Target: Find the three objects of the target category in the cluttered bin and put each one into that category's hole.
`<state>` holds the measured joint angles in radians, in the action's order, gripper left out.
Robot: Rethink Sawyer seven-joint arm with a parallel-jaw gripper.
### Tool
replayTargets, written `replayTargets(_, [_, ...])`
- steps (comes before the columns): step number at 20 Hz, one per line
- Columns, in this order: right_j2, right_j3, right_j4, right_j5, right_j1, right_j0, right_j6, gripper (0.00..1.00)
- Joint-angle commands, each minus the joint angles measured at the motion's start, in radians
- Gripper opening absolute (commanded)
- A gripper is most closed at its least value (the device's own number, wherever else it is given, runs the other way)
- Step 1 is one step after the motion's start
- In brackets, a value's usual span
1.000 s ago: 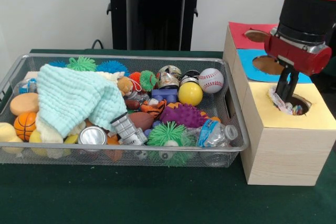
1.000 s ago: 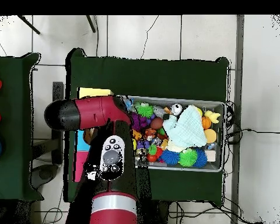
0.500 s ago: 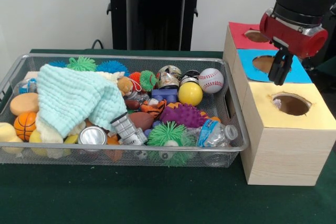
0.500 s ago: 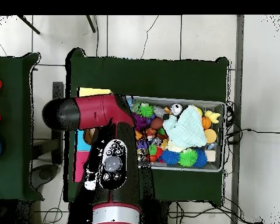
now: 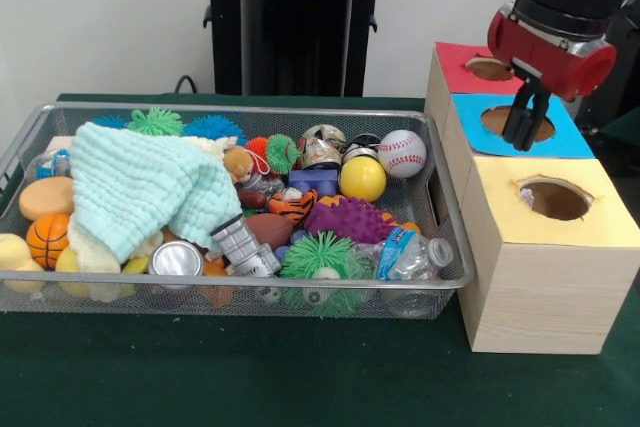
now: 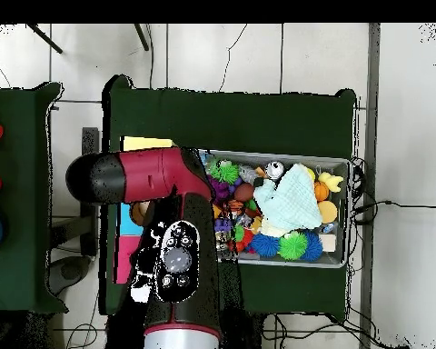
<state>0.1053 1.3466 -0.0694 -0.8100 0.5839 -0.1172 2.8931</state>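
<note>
- Bin (image 5: 452,247) of wire mesh sits on the green bench (image 5: 250,377), crammed with balls, a mint cloth (image 5: 140,192) and a crushed water bottle (image 5: 410,252); its label is too small to read.
- Beside it stands the wooden box with a yellow hole (image 5: 555,199), a blue hole (image 5: 510,123) and a red one.
- Pincer (image 5: 522,132) hangs upright above the yellow hole, fingers close together and seemingly empty, though the view is poor.
</note>
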Motion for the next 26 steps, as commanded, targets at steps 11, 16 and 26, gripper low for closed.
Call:
replayTargets(11, [-0.059, 0.280, -0.130, 0.196, 0.086, 0.082, -0.170, 0.00])
replayTargets(16, [-0.108, 0.333, -0.152, 0.274, 0.088, 0.126, -0.182, 0.00])
replayTargets(26, [-0.170, 0.349, -0.205, 0.306, 0.070, 0.182, -0.175, 0.00])
